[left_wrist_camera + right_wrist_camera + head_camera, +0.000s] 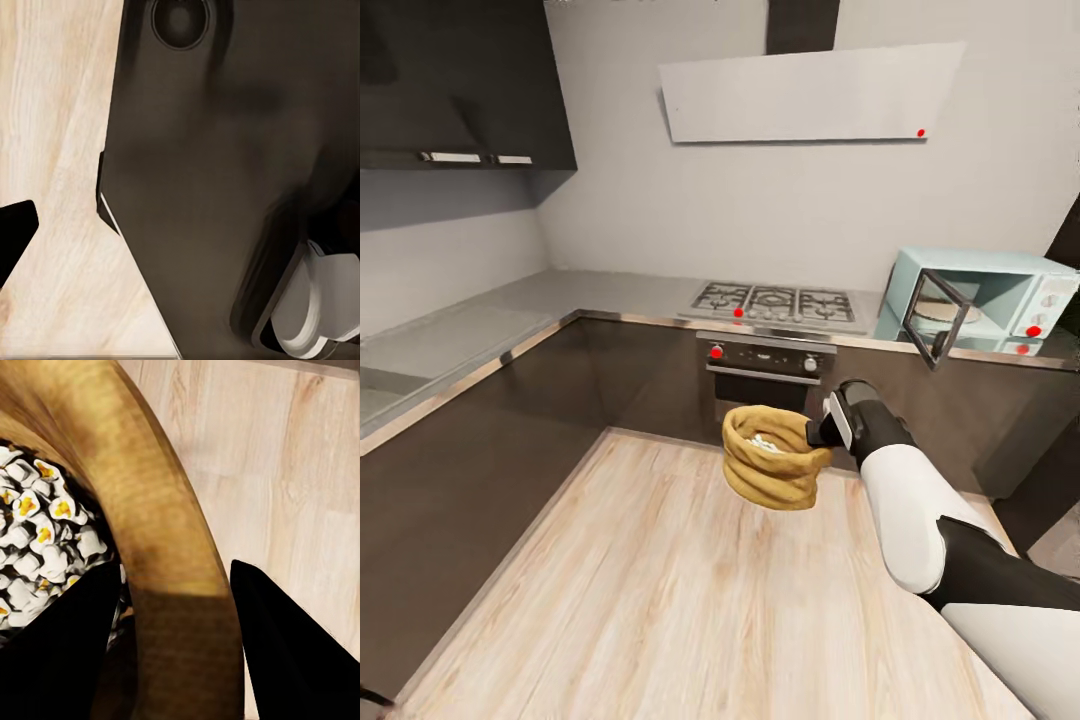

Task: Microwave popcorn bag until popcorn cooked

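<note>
**Right gripper carries the sack above the floor**

The right gripper (176,649) is clamped on the rolled rim of the squat golden-brown burlap popcorn bag (775,456), one black finger inside, one outside. The bag hangs above the pale wood floor (660,600), in front of the steel oven (765,375). White-and-yellow popped popcorn (41,547) fills it. The pale blue-mint microwave (1010,290) stands on the brushed-steel countertop (610,295), door open. One dark left fingertip (13,229) shows; that gripper's state seems unreadable.
</note>
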Tool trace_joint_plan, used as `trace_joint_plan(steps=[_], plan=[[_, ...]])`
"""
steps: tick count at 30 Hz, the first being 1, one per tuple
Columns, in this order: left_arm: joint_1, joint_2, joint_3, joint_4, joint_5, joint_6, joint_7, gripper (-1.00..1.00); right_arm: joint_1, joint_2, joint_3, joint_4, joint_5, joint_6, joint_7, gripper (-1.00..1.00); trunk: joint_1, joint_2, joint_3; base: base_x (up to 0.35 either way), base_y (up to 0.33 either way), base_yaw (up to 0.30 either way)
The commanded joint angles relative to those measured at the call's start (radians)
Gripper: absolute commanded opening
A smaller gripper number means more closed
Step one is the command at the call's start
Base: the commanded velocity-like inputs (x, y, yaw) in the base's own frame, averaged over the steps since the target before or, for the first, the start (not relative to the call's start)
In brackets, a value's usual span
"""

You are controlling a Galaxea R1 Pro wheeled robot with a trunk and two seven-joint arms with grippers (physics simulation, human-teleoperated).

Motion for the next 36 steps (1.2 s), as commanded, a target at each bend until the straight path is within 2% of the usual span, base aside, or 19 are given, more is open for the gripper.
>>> trace_joint_plan(steps=[1,7,13,27,28,31,34,36], plan=[[0.0,0.0,0.001,-0.001,0.004,-0.002,0.002,1.0,-0.001,0.002,-0.008,-0.001,0.006,0.002,0.003,-1.0,-0.001,-0.001,-0.001,-0.345,0.0,0.0],[0.0,0.0,0.001,-0.001,0.004,-0.002,0.002,1.0,-0.001,0.001,-0.008,-0.001,0.006,0.004,0.003,-1.0,-0.001,-0.001,-0.001,-0.329,0.0,0.0],[0.0,0.001,-0.001,-0.001,0.004,-0.002,0.002,1.0,-0.001,0.001,-0.008,-0.001,0.008,0.013,-0.004,-1.0,-0.001,-0.001,0.0,-0.035,0.0,-0.023],[0.0,0.002,-0.001,-0.002,0.005,-0.002,0.002,1.0,-0.001,-0.002,-0.01,-0.009,0.011,0.019,-0.007,-1.0,-0.001,-0.001,0.008,0.0,0.0,-0.235],[0.0,0.002,-0.001,-0.002,0.005,-0.002,0.002,1.0,-0.001,-0.011,-0.01,-0.01,0.011,0.019,-0.007,-1.0,-0.001,-0.001,0.009,0.0,0.0,-0.263],[0.0,0.002,-0.001,-0.002,0.004,-0.002,0.002,1.0,-0.001,-0.06,-0.01,-0.012,0.009,0.02,-0.006,-1.0,-0.001,-0.001,0.011,0.0,0.0,-0.267],[0.0,0.002,-0.001,-0.001,0.004,-0.002,0.002,1.0,-0.001,-0.084,-0.011,-0.012,0.008,0.021,-0.003,-1.0,-0.001,-0.001,0.013,0.0,0.0,-0.268],[0.0,0.002,-0.001,-0.001,0.004,-0.002,0.002,1.0,-0.001,-0.087,-0.011,-0.013,0.008,0.021,-0.002,-1.0,-0.001,-0.001,0.014,0.0,0.0,-0.268]])
